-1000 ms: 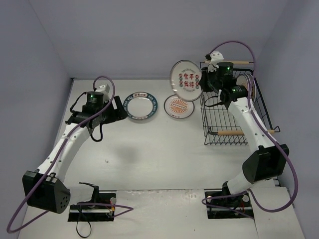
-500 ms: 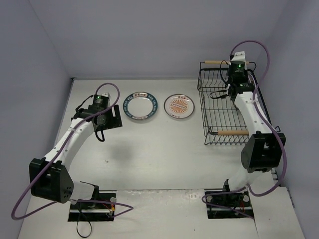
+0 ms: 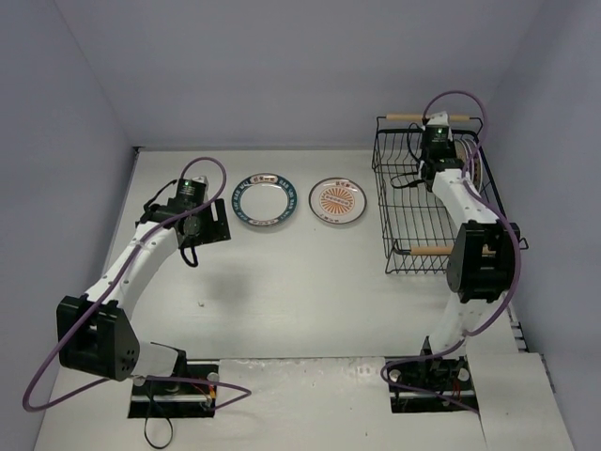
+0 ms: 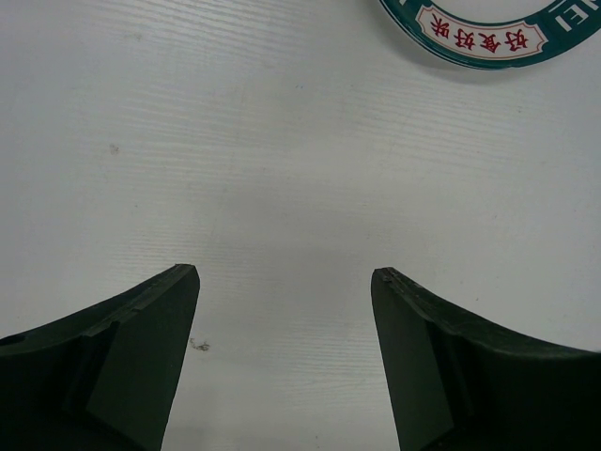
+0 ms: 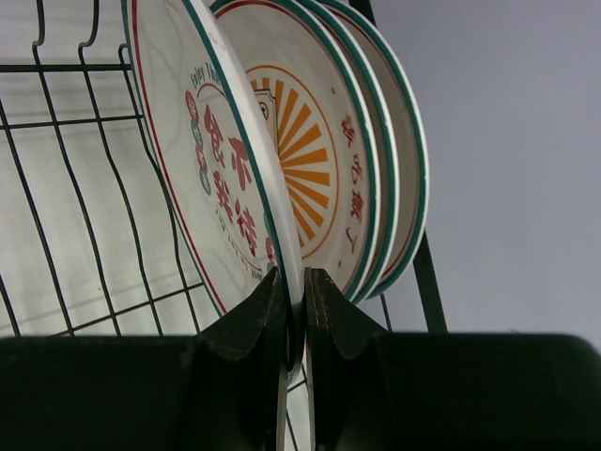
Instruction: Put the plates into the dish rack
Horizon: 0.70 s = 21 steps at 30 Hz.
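The black wire dish rack (image 3: pixel 409 218) stands at the right of the table. My right gripper (image 5: pixel 296 301) is inside its far end, shut on the rim of a red-character plate (image 5: pixel 211 155) held upright. Three more plates stand right behind it, an orange sunburst one (image 5: pixel 315 155) and two others. On the table lie a teal-rimmed plate (image 3: pixel 266 200) and an orange sunburst plate (image 3: pixel 337 200). My left gripper (image 4: pixel 285 282) hovers open over bare table, just left of the teal-rimmed plate (image 4: pixel 479 39).
The rack has wooden bar handles at its near end (image 3: pixel 434 250) and its far end (image 3: pixel 406 117). Rack wires (image 5: pixel 56 122) run to the left of the held plate. Grey walls close the table at the back and both sides.
My right arm has swung the red-character plate from above the table into the rack's far right end beside the standing plates. My left gripper has shifted slightly nearer and stayed open.
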Tool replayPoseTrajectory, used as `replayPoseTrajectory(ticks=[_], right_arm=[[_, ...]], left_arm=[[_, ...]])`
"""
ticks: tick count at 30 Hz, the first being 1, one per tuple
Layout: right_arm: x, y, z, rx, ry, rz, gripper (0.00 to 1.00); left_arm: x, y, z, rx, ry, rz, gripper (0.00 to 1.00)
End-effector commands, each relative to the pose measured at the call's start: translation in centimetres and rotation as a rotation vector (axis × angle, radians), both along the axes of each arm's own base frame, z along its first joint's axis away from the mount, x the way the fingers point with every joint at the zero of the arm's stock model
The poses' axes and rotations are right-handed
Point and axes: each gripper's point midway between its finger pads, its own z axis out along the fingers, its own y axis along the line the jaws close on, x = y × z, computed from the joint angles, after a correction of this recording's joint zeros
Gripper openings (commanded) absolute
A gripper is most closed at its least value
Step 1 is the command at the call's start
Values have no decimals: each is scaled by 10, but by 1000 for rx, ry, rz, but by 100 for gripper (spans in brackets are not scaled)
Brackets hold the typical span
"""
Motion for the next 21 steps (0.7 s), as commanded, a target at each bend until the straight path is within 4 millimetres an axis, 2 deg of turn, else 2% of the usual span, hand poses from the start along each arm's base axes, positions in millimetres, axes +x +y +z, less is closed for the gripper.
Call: replayPoseTrajectory(ticks=[1,8,10,13,15,17,19,20,21], right_arm=[[23,-6,57,-23,-205,-29,0],[33,1,28,26,-158,-10,0],[30,-10,23,55,-153,-31,4],[28,-9,22,80,-157,-33,17],[26,-7,26,92,-164,-26,30],[24,-5,35,101,-182,-22,40],[22,-2,50,121,-213,-18,45],[21,1,55,132,-229,-10,52],[16,4,55,140,-209,-4,55]], left_arm=[[14,-1,23,-1,-75,-5,74],[18,-5,19,-15,-59,-6,74],[20,-6,18,-18,-56,-4,74],[25,-8,18,-26,-51,1,74],[29,-10,21,-33,-59,3,74],[34,-12,19,-38,-52,7,74],[41,-13,19,-42,-52,18,74],[43,-14,20,-46,-51,21,74],[49,-16,24,-50,-62,23,74]])
